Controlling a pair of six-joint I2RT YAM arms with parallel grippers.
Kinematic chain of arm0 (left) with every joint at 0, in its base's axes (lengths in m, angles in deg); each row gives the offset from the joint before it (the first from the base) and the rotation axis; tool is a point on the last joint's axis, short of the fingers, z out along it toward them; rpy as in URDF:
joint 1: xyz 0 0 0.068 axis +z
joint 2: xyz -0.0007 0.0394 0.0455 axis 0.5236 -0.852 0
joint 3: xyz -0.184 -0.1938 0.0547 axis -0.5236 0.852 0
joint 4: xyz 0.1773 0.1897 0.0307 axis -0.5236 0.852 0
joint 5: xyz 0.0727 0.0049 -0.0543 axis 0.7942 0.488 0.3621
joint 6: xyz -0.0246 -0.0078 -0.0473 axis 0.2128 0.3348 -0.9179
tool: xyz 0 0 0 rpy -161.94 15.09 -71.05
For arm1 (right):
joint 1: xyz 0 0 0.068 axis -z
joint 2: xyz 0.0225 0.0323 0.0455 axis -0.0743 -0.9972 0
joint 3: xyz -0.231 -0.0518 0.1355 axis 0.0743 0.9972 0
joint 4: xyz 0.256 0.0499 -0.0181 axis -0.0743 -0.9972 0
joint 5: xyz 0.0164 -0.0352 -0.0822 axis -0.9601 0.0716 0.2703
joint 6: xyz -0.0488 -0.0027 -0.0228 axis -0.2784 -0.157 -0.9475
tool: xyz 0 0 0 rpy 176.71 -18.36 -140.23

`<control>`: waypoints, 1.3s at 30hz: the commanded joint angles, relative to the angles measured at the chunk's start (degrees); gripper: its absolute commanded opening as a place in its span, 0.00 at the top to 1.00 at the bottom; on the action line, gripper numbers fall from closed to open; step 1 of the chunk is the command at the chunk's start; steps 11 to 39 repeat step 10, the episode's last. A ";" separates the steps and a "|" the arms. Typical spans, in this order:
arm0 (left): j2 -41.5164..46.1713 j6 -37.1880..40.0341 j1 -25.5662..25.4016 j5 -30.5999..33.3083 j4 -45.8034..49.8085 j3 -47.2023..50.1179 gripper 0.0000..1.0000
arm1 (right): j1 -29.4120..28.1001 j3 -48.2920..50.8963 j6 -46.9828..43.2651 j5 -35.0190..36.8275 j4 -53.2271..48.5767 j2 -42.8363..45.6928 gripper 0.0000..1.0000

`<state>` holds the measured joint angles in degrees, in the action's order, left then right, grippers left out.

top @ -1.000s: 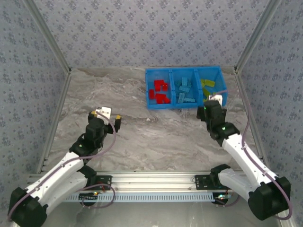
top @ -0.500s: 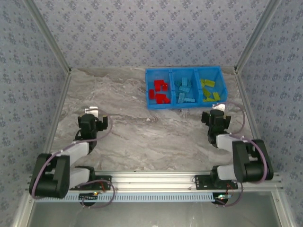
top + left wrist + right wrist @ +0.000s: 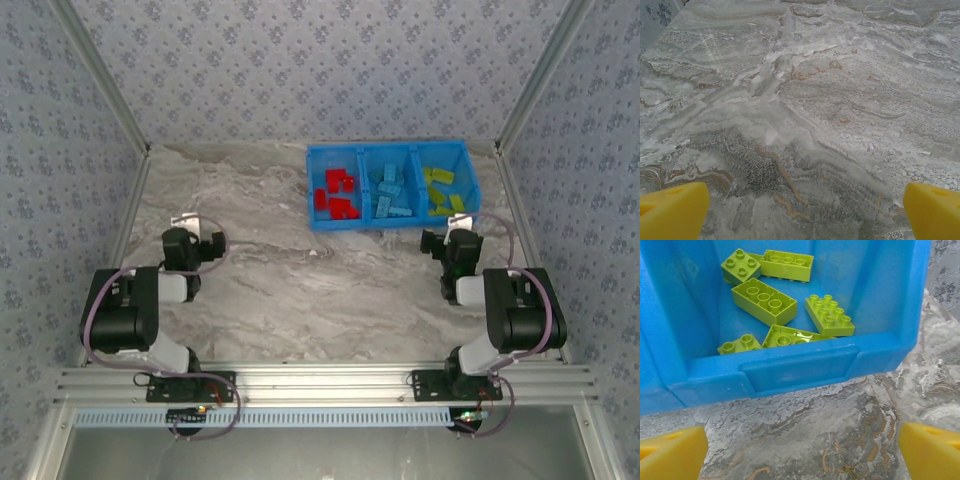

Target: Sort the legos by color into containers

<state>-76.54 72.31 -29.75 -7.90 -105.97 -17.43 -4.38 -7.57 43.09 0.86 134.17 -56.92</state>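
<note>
- Both arms have folded back toward their bases in the past second, leaving the left gripper (image 3: 203,244) at 9 o'clock on the table (image 3: 300,285) and the right gripper (image 3: 443,243) at 3 o'clock.
- We see open marble between them, with side rails (image 3: 125,215) hemming the table's left and right edges.
- Left gripper (image 3: 805,210): jaws spread wide over bare marble, holding nothing.
- Right gripper (image 3: 802,452): jaws spread wide and empty, with the near wall of the bin (image 3: 790,371) at its 12 o'clock and the yellow-green legos (image 3: 763,301) just beyond.
- At 1 o'clock on the table, the bin (image 3: 390,147) holds red legos (image 3: 338,194) on the left, light-blue legos (image 3: 390,191) in the middle and yellow-green legos (image 3: 440,190) on the right.
</note>
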 commanded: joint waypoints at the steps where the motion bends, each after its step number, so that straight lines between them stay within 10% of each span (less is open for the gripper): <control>1: 0.61 -0.95 -0.13 -1.41 -2.46 -1.10 0.01 | 0.45 -1.13 -0.99 -1.48 1.08 0.81 0.00; 39: 0.62 -0.94 -0.09 -1.40 -2.44 -1.10 0.01 | 0.56 -1.02 -0.99 -1.75 1.35 0.84 0.00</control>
